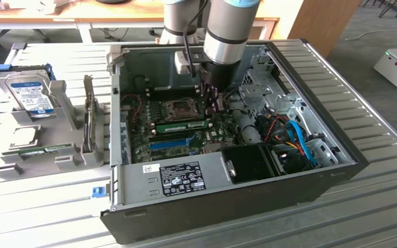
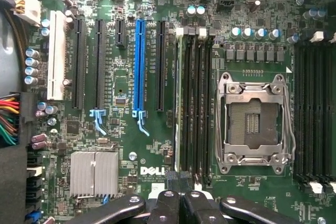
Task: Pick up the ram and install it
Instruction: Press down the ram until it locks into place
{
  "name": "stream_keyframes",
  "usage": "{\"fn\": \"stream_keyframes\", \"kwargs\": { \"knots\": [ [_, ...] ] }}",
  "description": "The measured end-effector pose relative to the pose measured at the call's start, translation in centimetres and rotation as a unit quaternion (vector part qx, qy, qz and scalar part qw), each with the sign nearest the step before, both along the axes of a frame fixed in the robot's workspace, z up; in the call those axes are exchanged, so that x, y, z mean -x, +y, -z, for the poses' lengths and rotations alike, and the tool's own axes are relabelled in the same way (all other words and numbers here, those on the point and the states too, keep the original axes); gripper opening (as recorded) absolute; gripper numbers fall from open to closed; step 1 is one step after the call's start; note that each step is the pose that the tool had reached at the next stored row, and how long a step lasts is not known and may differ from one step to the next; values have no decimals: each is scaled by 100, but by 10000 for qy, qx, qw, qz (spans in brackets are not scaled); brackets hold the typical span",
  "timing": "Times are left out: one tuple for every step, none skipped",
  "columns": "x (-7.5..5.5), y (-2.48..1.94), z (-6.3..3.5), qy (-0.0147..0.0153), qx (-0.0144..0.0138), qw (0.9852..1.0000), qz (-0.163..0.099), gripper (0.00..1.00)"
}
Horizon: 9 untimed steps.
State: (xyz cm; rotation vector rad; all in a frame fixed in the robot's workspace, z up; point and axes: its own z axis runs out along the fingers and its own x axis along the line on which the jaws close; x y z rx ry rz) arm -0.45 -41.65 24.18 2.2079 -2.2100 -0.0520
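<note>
The ram (image 1: 182,125) is a long green stick standing on edge in a memory slot beside the CPU socket (image 1: 182,108), inside the open computer case (image 1: 309,181). In the wrist view the ram (image 2: 177,103) shows edge-on as a thin pale strip in the slot next to the black memory slots (image 2: 197,103). My gripper (image 1: 215,106) hangs over the motherboard at one end of that stick. Its black fingers (image 2: 167,205) are shut together with nothing visibly between them. Whether they touch the stick's end I cannot tell.
A long blue slot strip (image 2: 139,66) runs parallel to the memory slots. Cables (image 1: 295,139) and a dark fan shroud (image 1: 254,163) crowd the case toward the exterior view's right. On a grey rack outside the case stand a silver hard drive (image 1: 33,95) and another green stick (image 1: 47,150).
</note>
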Motion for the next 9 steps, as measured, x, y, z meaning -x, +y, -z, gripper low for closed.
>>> {"fn": "stream_keyframes", "kwargs": {
  "knots": [
    [0, 0, 9, 0, 0, 10000, 0, 11],
    [0, 0, 19, 0, 0, 10000, 0, 11],
    [0, 0, 28, 0, -1, 10000, 0, 11],
    [0, 0, 36, 0, 0, 10000, 0, 11],
    [0, 0, 44, 0, 0, 10000, 0, 11],
    [0, 0, 47, 0, 0, 10000, 0, 11],
    [0, 0, 47, 0, 1, 10000, 0, 11],
    [0, 0, 47, 1, 1, 10000, 0, 11],
    [0, 0, 47, 1, 1, 10000, 0, 11]
  ]
}}
